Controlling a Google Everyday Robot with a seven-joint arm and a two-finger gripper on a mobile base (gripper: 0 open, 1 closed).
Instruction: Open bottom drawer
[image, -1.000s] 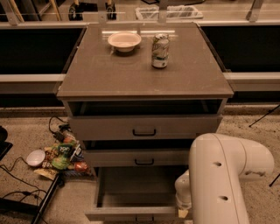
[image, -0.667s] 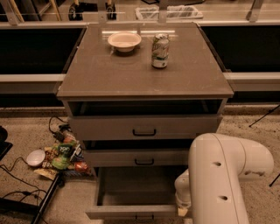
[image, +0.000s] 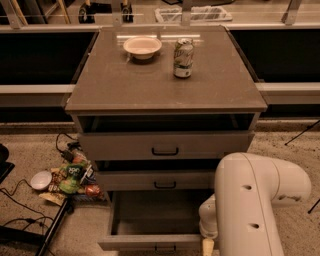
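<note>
The grey-brown cabinet has three drawers. The bottom drawer (image: 150, 241) is pulled far out; its empty inside shows and its small dark handle sits at the lower frame edge. The middle drawer (image: 155, 180) and the top drawer (image: 160, 146) stand slightly out. My white arm (image: 250, 200) fills the lower right. The gripper (image: 206, 246) is at the bottom drawer's front right corner, mostly hidden by the arm and cut off by the frame edge.
A cream bowl (image: 142, 46) and a drinks can (image: 183, 58) stand on the cabinet top. A pile of snack packets (image: 72, 175), a white bowl (image: 40, 180) and cables lie on the floor to the left. Dark shelving stands to the left and right of the cabinet.
</note>
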